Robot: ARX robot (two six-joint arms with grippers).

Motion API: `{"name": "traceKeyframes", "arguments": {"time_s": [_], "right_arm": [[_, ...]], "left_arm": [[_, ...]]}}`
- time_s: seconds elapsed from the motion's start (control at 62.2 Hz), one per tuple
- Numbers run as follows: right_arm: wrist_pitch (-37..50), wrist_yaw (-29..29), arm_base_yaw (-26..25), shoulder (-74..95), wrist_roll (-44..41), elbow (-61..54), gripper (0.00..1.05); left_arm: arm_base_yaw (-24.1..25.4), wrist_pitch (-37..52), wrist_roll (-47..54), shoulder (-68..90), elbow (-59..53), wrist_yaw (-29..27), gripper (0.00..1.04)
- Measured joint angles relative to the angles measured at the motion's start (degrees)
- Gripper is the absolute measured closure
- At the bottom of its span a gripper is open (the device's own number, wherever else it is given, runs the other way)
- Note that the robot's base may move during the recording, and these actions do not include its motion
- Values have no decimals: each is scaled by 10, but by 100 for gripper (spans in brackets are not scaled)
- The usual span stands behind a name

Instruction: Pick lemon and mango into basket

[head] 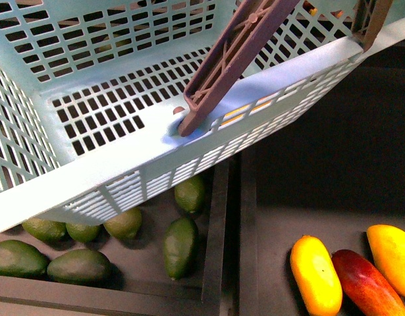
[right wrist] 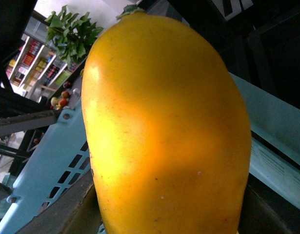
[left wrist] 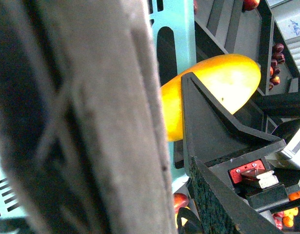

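Now, your right gripper appears clamped on the mango (right wrist: 164,131) just beside the raised basket (head: 90,178); whether the left fingers (left wrist: 208,122) grip anything cannot be told. Next: swing it above, then release.

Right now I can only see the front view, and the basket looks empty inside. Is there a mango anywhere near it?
Observer: Yes. A yellow mango fills the right wrist view, so close that it looks held.
Operator: Is it by the basket?
Observer: Yes. The basket shows its turquoise wall just behind the mango there.
Operator: Does the left wrist camera see it too?
Observer: Yes. The mango pokes out from behind a black wedge-shaped part.
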Motion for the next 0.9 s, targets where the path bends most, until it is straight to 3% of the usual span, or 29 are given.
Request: {"name": "traceKeyframes", "arguments": {"time_s": [0.113, 0.257, 0.402, 0.498, 0.563, 0.611, 0.852, 0.9], "right_arm": [[-1, 0, -6, -12, -4, -6, 7], [-11, 0, -37, -71, -25, -45, 9], [-85, 50, -99, -177, -80, -102, 9], [19, 69, -134, -228, -216, -175, 23], [86, 61, -149, -271, -355, -240, 38], [99, 52, -155, -296, -405, -277, 51], [109, 31, -178, -369, -455, -372, 94], [108, -2, -197, -385, -460, -386, 103]], "left_arm": [[0, 0, 0, 0, 0, 0, 79], [0, 0, -2, 1, 0, 2, 79], [0, 0, -2, 1, 0, -2, 79], [0, 0, -2, 1, 0, -1, 79], [1, 0, -2, 1, 0, 0, 79], [0, 0, -2, 1, 0, 0, 79], [0, 0, -2, 1, 0, 2, 79], [0, 0, -2, 1, 0, 0, 79]]}}
